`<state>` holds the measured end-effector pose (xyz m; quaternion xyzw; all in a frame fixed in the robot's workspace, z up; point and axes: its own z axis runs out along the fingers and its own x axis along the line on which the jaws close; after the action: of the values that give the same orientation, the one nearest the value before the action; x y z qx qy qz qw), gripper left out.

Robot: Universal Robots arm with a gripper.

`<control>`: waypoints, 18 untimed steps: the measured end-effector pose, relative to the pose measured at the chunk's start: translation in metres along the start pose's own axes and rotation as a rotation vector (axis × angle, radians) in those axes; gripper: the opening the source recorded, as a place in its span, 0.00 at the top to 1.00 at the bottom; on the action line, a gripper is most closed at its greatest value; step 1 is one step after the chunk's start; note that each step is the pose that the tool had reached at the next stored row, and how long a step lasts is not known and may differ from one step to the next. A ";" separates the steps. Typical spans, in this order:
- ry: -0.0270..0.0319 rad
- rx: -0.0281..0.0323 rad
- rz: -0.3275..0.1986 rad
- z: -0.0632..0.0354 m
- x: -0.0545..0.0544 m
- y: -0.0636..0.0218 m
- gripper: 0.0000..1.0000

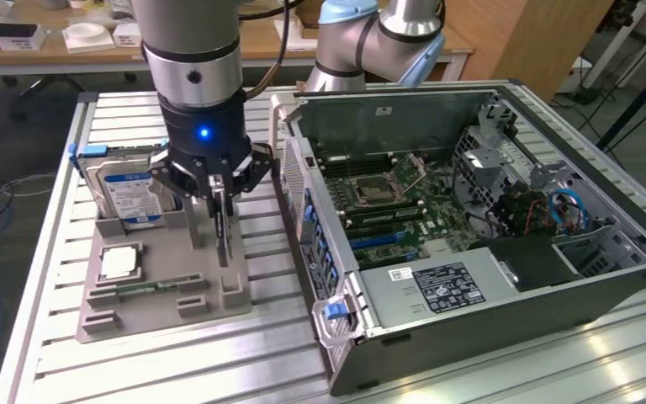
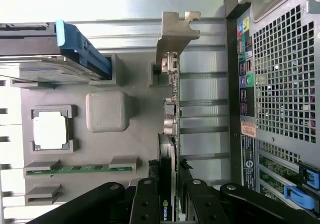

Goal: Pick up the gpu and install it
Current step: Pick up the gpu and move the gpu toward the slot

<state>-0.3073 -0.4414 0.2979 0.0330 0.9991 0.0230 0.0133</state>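
One thin gpu [image 1: 223,231] hangs from the gripper above the side of the grey tray [image 1: 172,273] nearest the computer case [image 1: 592,282], its lower edge clear of the tray's slotted blocks. Seen edge-on from the wrist, it is a green circuit board with a dark face and small silver parts along it, and a bent silver metal bracket [image 2: 176,34] caps its far end beside a tray block. The gripper [image 1: 219,195] is clamped on the card's upper edge, one black finger [image 2: 145,201] pressed against each flat side. On the tray's far corner, a silver hard drive [image 1: 130,189] with a blue-and-white label leans upright in a blue plastic frame. A small square silver chip [image 1: 119,263] lies flat in a recess on the tray's outer side, and a green memory stick [image 1: 144,288] lies in a slot just in front of it. A square, rough-surfaced grey post [image 2: 105,112] rises mid-tray between the chip and the card. The case lies open just beside the tray, its near wall, with blue latches and a perforated metal grille [image 2: 285,84], rising between the tray and the green motherboard [image 1: 396,198]. Tray and case both rest on a table [image 1: 110,370] of ribbed metal slats.
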 end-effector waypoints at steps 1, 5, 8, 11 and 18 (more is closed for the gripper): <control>0.0000 0.0000 0.000 0.0000 0.000 0.0000 0.74; 0.0001 0.0001 0.000 -0.0001 0.000 0.0000 0.74; 0.0001 0.0000 0.000 -0.0001 0.000 0.0000 0.74; 0.0003 0.0003 0.000 -0.0035 0.000 0.0001 0.74; 0.0002 0.0002 0.000 -0.0132 0.000 0.0006 0.74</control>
<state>-0.3073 -0.4414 0.3110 0.0330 0.9991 0.0229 0.0132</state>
